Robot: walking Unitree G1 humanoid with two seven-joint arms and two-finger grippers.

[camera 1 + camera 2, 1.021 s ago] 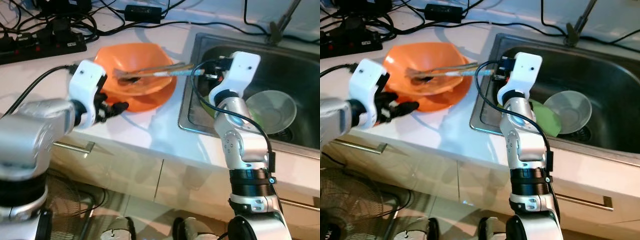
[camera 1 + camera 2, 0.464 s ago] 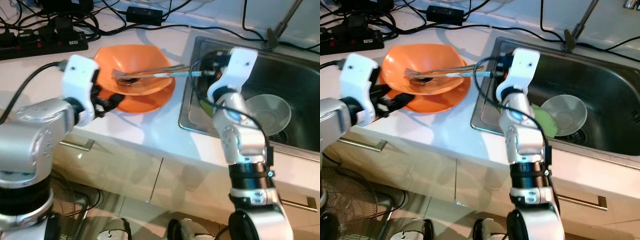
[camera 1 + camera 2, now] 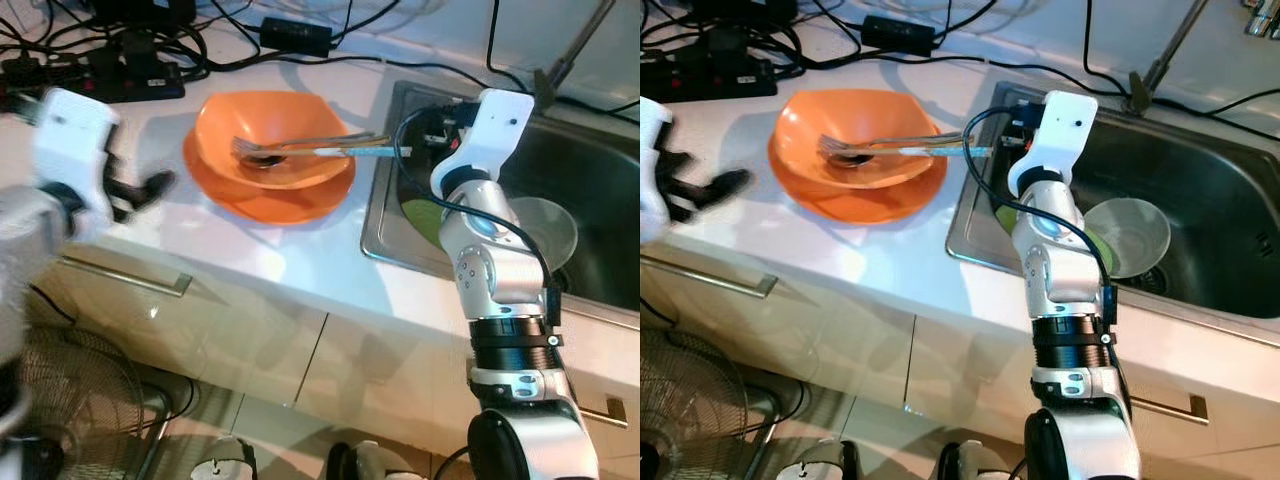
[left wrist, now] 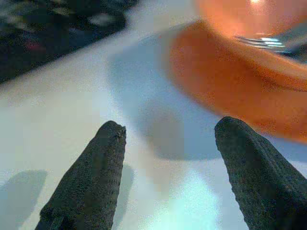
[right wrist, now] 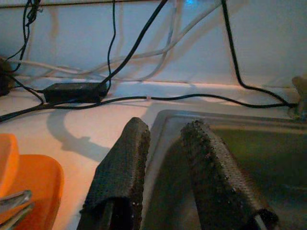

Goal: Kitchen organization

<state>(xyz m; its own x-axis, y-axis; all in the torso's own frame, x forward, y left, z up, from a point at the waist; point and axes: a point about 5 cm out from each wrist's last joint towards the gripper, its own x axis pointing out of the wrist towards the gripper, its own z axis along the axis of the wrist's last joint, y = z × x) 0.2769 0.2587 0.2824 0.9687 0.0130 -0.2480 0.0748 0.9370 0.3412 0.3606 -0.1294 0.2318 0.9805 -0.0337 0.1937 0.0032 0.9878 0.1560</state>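
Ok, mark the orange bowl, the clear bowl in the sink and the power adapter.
orange bowl (image 3: 805,125): right eye view, inner wall.
clear bowl (image 3: 1137,232): right eye view, inside bottom.
power adapter (image 3: 897,35): right eye view, top face.

Head views are bright and even, with soft shadows on the white table (image 3: 300,250); the left arm (image 3: 60,190) is motion-blurred. Wrist views look dimmer, perhaps slightly out of focus.

Bowl (image 3: 270,150) (on a plate (image 3: 250,200)) sits left of the sink (image 3: 600,170).
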